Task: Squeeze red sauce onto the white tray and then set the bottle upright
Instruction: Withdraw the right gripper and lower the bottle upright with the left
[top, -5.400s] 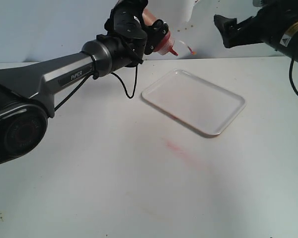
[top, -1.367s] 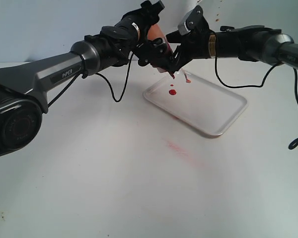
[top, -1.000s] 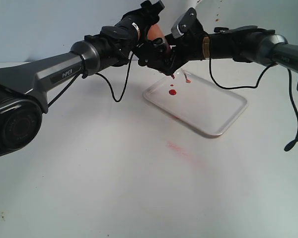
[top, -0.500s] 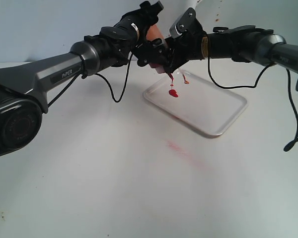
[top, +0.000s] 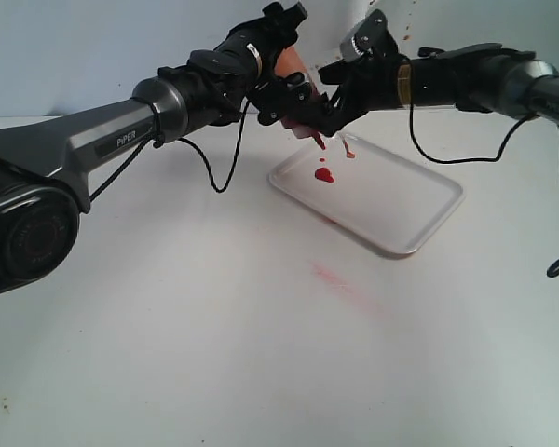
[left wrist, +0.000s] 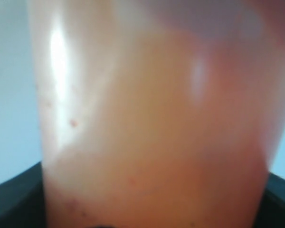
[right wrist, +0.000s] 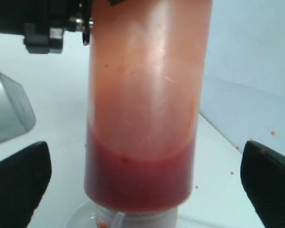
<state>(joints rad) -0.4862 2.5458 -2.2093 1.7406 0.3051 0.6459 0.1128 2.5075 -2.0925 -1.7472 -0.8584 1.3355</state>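
Upper centre: the bottle [right wrist: 147,95], nozzle down, is clamped by jaws of the left gripper [top: 292,96]; those of the right gripper [top: 341,96] have been spread apart (squeeze finished). Red sauce [top: 324,174] is pooled on the white tray [top: 405,205].

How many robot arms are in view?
2: the left arm, on the left, holds the bottle over the white tray; the right arm, on the right, has its jaws open around it.
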